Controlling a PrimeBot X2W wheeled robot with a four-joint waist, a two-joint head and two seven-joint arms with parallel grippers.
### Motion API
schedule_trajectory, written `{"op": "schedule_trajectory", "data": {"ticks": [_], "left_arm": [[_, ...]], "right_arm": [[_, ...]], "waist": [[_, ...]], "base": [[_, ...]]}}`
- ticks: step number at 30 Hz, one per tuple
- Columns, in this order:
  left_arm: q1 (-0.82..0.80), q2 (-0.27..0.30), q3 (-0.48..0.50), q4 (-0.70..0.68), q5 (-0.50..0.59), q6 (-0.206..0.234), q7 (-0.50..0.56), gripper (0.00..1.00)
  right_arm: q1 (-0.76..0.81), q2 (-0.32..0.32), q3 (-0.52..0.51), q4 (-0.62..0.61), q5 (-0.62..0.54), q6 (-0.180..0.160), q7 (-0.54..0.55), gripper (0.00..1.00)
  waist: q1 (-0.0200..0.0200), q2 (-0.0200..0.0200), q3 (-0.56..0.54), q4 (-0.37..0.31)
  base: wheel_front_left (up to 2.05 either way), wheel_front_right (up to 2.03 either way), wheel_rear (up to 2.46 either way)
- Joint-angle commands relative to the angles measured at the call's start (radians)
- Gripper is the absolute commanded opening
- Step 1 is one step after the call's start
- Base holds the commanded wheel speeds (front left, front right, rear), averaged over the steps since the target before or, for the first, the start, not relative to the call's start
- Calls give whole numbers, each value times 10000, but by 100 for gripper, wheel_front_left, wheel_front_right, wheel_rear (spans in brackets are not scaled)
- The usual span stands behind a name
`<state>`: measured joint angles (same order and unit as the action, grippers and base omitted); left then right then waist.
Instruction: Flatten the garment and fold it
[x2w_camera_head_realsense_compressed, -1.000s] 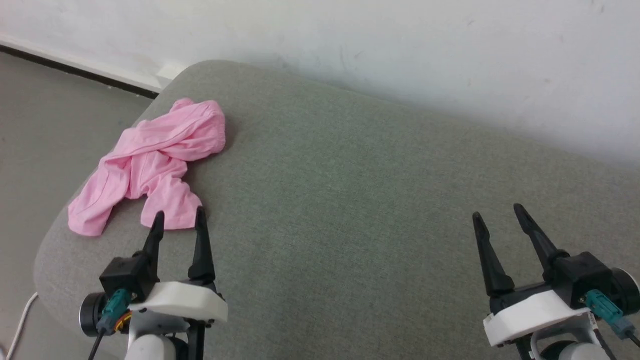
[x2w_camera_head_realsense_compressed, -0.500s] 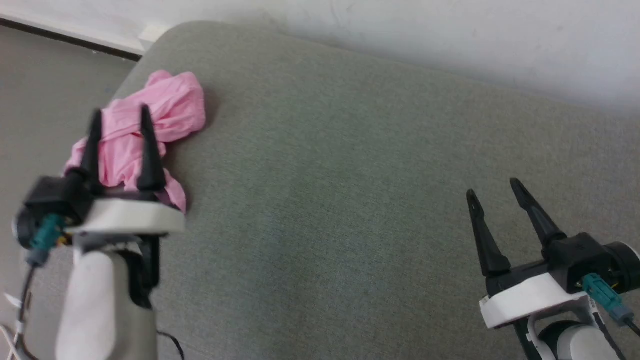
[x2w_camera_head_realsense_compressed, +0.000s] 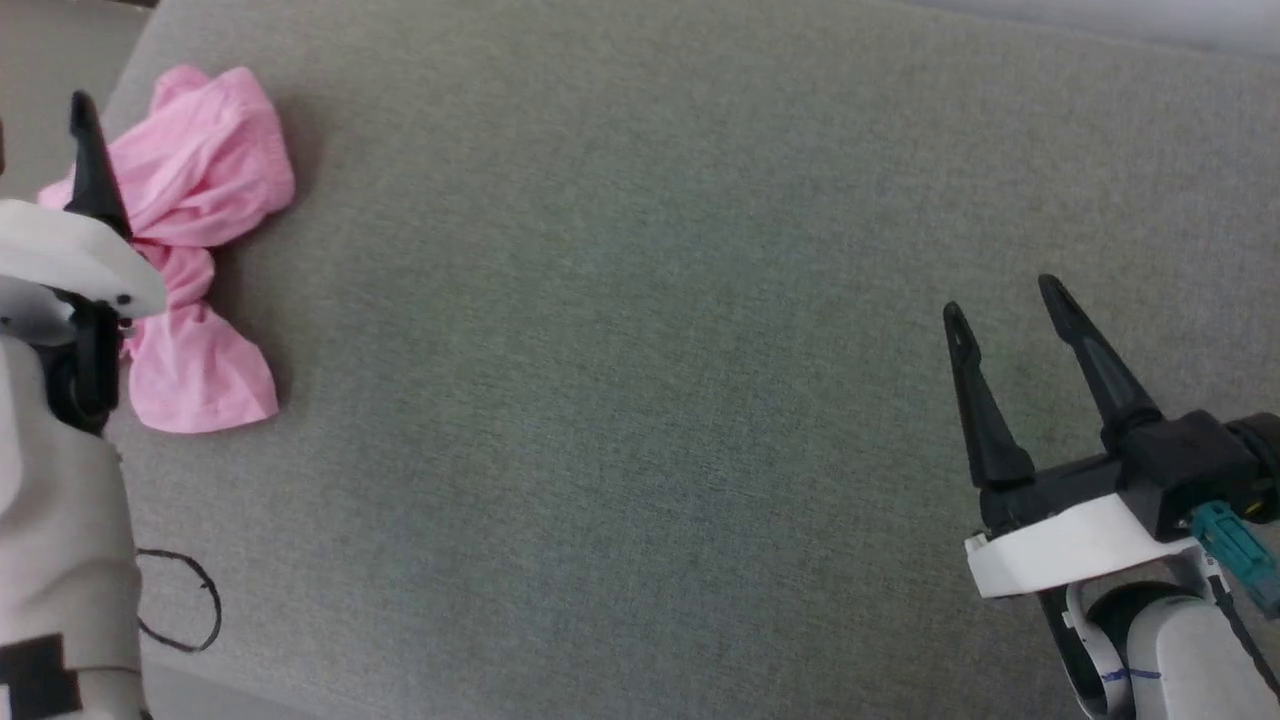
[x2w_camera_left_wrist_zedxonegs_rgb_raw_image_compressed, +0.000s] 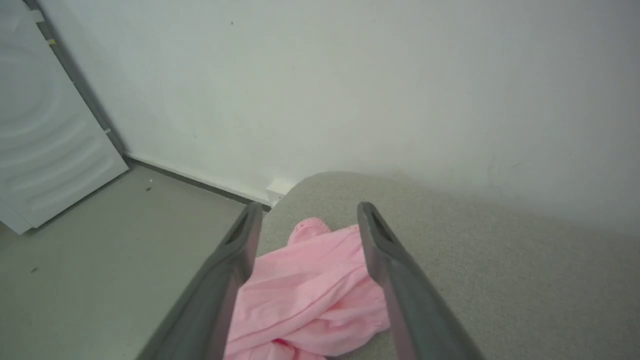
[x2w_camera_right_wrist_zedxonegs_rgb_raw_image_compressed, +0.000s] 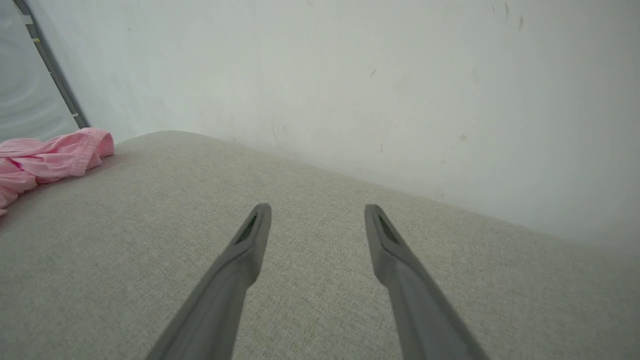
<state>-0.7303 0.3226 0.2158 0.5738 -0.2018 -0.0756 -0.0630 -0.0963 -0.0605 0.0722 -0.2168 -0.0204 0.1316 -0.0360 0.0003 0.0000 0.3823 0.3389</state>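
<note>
The light pink garment (x2w_camera_head_realsense_compressed: 200, 190) lies crumpled and twisted at the far left corner of the grey cushion (x2w_camera_head_realsense_compressed: 640, 350). My left gripper (x2w_camera_head_realsense_compressed: 40, 120) hovers over its left part at the picture's edge, with one dark finger (x2w_camera_head_realsense_compressed: 92, 165) showing. In the left wrist view the left gripper (x2w_camera_left_wrist_zedxonegs_rgb_raw_image_compressed: 308, 207) stands open with nothing between the fingers, and the garment (x2w_camera_left_wrist_zedxonegs_rgb_raw_image_compressed: 310, 290) lies below them, gathered edge toward the wall. My right gripper (x2w_camera_head_realsense_compressed: 1000, 296) stands open over bare cushion at the right, far from the garment. From the right gripper (x2w_camera_right_wrist_zedxonegs_rgb_raw_image_compressed: 317, 207), the garment (x2w_camera_right_wrist_zedxonegs_rgb_raw_image_compressed: 45, 157) shows at the far left.
A white wall (x2w_camera_left_wrist_zedxonegs_rgb_raw_image_compressed: 350, 90) runs behind the cushion. Grey floor (x2w_camera_left_wrist_zedxonegs_rgb_raw_image_compressed: 100, 240) and a white panel (x2w_camera_left_wrist_zedxonegs_rgb_raw_image_compressed: 40, 140) lie beyond the cushion's left corner. A black cable loop (x2w_camera_head_realsense_compressed: 185, 600) hangs by my left forearm near the front edge.
The head view has tilted down and shifted. My left gripper has gone forward and left, from the garment's near edge to over it. The right gripper stays open but has moved a little and sunk lower.
</note>
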Motion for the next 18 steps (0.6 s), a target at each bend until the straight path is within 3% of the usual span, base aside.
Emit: {"op": "schedule_trajectory", "data": {"ticks": [1,8,16,17,18], "left_arm": [[-331,122,30,418,-180,-102,180,100],[-1340,783,314,3513,-924,-128,3099,100],[-1548,1405,392,5244,-1252,-21,5585,100],[-1562,1406,384,5336,-1277,0,5787,77],[-1572,1402,367,5442,-1307,-8,6045,46]], "right_arm": [[-182,-53,33,-100,-71,-8,-22,100],[-591,-215,305,-266,10,-9,-3,100],[-755,-271,328,-337,163,-9,-43,100],[-743,-264,325,-323,202,-9,-48,100],[-735,-255,345,-301,228,-9,-51,100]], "waist": [[-3,0,688,-340],[-3,0,1330,-572],[-3,0,1652,-858],[-3,0,1630,-872],[-3,0,1591,-890]], "base": [[0,0,0],[0,0,0],[0,0,0],[0,0,0],[0,0,0]]}}
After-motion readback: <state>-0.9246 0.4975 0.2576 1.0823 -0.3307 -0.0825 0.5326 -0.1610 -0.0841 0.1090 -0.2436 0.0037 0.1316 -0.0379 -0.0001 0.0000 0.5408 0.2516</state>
